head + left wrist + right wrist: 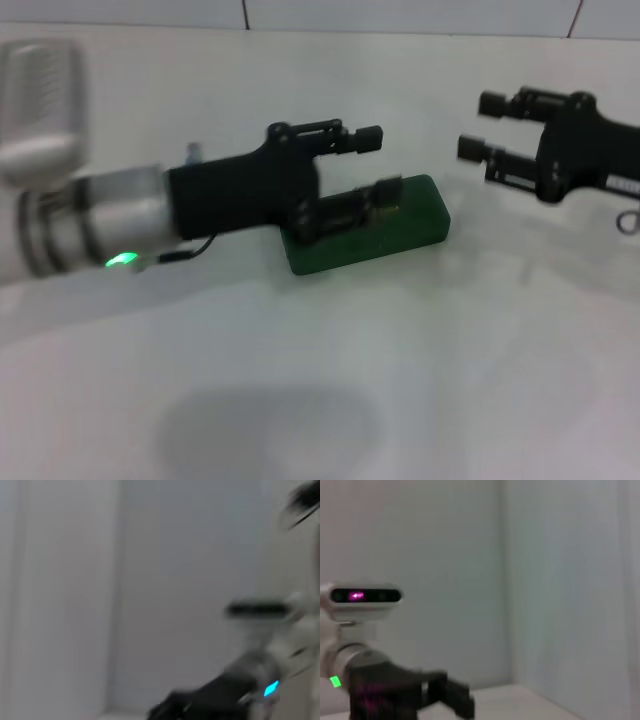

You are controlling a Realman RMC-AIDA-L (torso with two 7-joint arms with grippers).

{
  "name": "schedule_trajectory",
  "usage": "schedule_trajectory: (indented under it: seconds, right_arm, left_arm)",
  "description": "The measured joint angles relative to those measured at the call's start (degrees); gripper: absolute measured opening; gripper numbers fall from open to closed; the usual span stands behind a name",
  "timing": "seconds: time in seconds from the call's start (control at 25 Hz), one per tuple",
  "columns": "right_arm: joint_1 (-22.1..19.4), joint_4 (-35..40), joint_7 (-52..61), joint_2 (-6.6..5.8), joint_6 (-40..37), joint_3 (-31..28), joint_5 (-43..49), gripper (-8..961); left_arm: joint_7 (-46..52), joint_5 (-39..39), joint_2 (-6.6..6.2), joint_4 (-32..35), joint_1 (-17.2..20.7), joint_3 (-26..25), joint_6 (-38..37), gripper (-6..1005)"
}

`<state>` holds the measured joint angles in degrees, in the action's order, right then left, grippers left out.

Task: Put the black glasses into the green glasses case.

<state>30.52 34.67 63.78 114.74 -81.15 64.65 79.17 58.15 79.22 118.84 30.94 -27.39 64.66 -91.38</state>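
Observation:
The green glasses case (420,228) lies shut on the white table at the centre of the head view. My left gripper (377,164) reaches in from the left with its jaws open; its lower finger (386,192) is over the case's top and its upper finger (367,137) is behind it. My right gripper (481,127) hovers open and empty to the right of the case. A thin dark wire loop (628,221) shows at the right edge behind the right arm; it is that arm's own cable.
The white table (330,380) spreads toward me, with a tiled wall behind it. The left wrist view shows the other arm (235,687) blurred. The right wrist view shows the left arm (395,692) and its wrist camera.

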Motion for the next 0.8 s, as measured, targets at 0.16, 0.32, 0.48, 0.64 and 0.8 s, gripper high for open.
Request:
schedule_trajectory:
  seconds: [0.16,0.32,0.48,0.64,0.8]
  right_arm:
    - [0.01,-0.51,-0.12,-0.78,-7.02,0.24,2.93,547]
    - [0.64,-0.51,-2.48,0.19,-10.24,0.49,7.34,595]
    - [1.01,-0.68,-5.90,1.17,-10.74,4.52,7.81,687]
    - [1.50,-1.82,-7.30,1.37,-10.76,7.05,7.53,687]
    - [1.80,-2.84,-8.76,1.39,-11.39,7.71,7.46,685]
  left_arm:
    - [-0.80,-1.34,-1.83,1.42,3.20,-0.12,-8.50,571]
    - [-1.53,-1.44,-3.32,0.93,6.28,-0.17,-12.03,572]
    - [-4.33,1.12,-3.16,1.03,8.87,0.15,-14.35,574]
    - [-4.78,1.93,-2.72,0.75,9.76,0.30,-15.01,576]
    - [-4.80,3.11,-2.29,0.75,9.77,0.42,-15.34,577]
